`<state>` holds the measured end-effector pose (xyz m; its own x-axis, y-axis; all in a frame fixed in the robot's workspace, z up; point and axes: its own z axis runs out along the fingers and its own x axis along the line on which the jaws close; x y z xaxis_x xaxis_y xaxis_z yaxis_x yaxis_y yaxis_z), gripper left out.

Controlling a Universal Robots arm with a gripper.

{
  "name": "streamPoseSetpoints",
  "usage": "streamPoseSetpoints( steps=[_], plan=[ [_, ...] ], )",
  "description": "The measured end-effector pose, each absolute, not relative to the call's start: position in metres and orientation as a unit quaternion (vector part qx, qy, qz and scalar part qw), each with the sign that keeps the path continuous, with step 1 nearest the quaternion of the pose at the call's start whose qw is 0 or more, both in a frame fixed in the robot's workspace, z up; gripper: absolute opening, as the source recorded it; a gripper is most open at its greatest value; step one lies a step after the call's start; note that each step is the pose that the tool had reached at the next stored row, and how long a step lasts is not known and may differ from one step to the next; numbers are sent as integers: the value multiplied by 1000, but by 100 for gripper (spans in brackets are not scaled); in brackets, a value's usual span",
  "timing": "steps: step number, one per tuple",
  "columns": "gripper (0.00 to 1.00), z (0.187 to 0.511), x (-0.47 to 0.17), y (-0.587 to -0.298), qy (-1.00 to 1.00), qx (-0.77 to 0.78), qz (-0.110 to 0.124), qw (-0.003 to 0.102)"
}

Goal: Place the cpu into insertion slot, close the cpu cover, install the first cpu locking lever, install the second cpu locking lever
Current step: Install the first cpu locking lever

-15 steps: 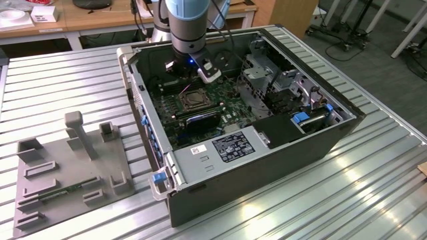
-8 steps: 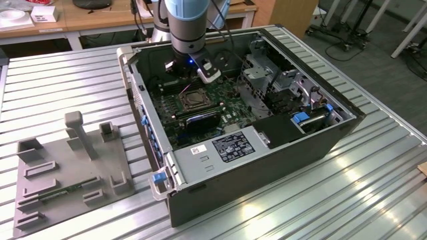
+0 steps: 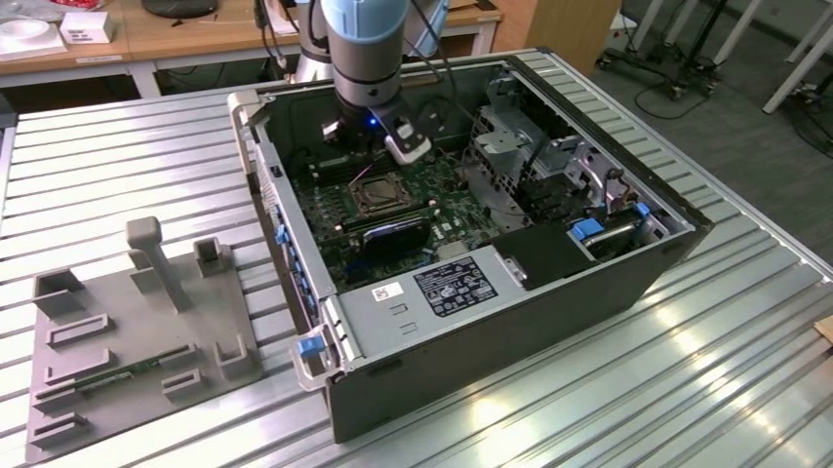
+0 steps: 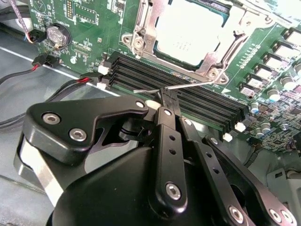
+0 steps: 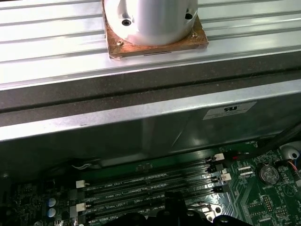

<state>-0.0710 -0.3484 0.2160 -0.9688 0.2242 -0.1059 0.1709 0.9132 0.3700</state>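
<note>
The pale square cpu (image 4: 188, 33) lies in the insertion slot (image 3: 377, 192) on the green motherboard. The silvery cpu cover (image 4: 143, 26) is folded down around it as a frame. A thin wire locking lever (image 4: 197, 84) runs along the socket's edge, above the black memory slots (image 4: 197, 101). My gripper (image 4: 168, 94) is shut, and its black fingertips touch this lever near its free end. In the exterior view the gripper (image 3: 371, 146) hangs inside the open computer case (image 3: 521, 322), just behind the socket.
The case walls, the drive cage (image 3: 521, 156) and the silver-grey power supply (image 3: 547, 253) crowd the board. Red and black cables (image 4: 28, 75) trail beside the motherboard. A grey fixture plate (image 3: 131, 331) lies on the slatted table at the exterior view's left.
</note>
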Motion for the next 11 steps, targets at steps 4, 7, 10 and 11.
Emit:
streamPoseSetpoints(
  steps=[4,7,10,11],
  plan=[
    [11,215,-71,-349,975,101,182,74],
    [11,215,-71,-349,975,101,182,74],
    [11,215,-71,-349,975,101,183,74],
    [11,215,-71,-349,975,101,183,74]
  ],
)
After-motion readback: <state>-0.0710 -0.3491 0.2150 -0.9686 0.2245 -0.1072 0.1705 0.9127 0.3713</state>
